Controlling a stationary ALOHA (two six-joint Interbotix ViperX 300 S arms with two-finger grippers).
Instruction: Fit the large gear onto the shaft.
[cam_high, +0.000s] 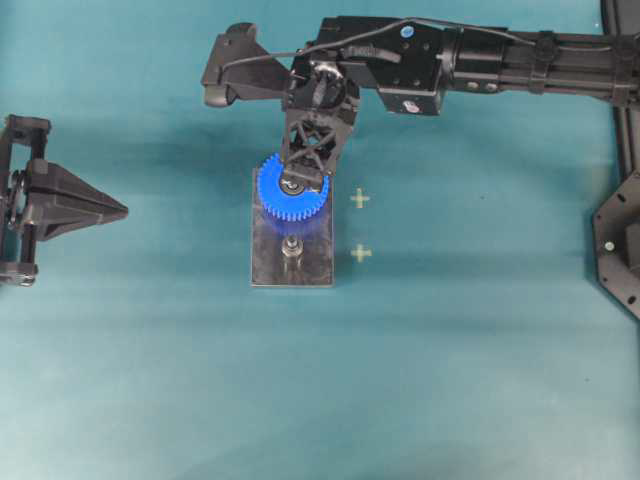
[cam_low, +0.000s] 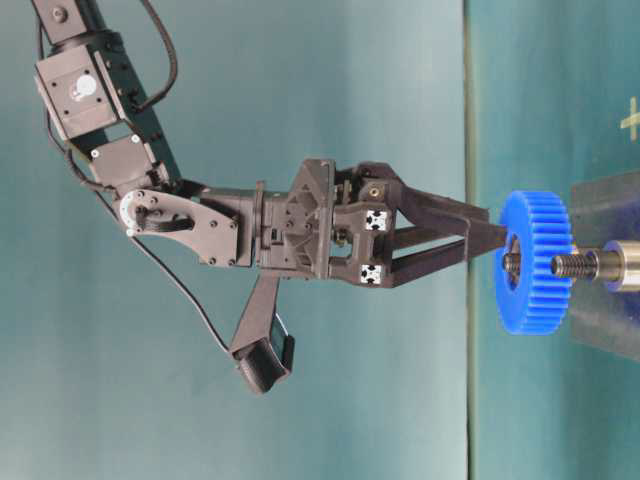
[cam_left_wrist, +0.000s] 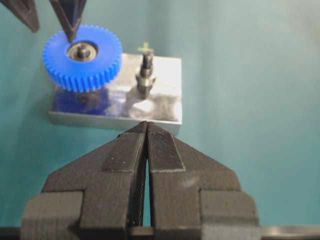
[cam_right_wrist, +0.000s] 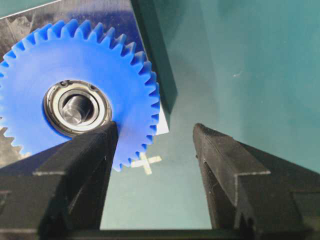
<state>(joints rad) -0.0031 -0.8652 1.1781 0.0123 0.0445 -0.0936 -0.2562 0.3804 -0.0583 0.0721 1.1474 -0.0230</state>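
The large gear (cam_high: 290, 212), bright blue with a silver bearing hub, sits low over the far end of the grey plate (cam_high: 270, 262). The shaft's tip (cam_right_wrist: 75, 110) shows inside the hub, so the gear is threaded on it. My right gripper (cam_right_wrist: 156, 127) hangs above it, open. One fingertip (cam_right_wrist: 102, 137) rests at the hub's rim and the other is off the gear's edge, over the mat. From the side the gear (cam_low: 535, 300) lies level, with the right gripper (cam_low: 492, 232) meeting its top face. My left gripper (cam_left_wrist: 146, 125) is shut and holds nothing, short of the plate's (cam_left_wrist: 165, 102) near edge.
A twin bare peg (cam_high: 292, 248) stands on the same plate, right of the gear in the left wrist view (cam_left_wrist: 146, 75). Two pale tape crosses (cam_high: 360, 199) (cam_high: 361, 253) mark the teal mat right of the plate. The left gripper (cam_high: 122, 210) is parked at the far left.
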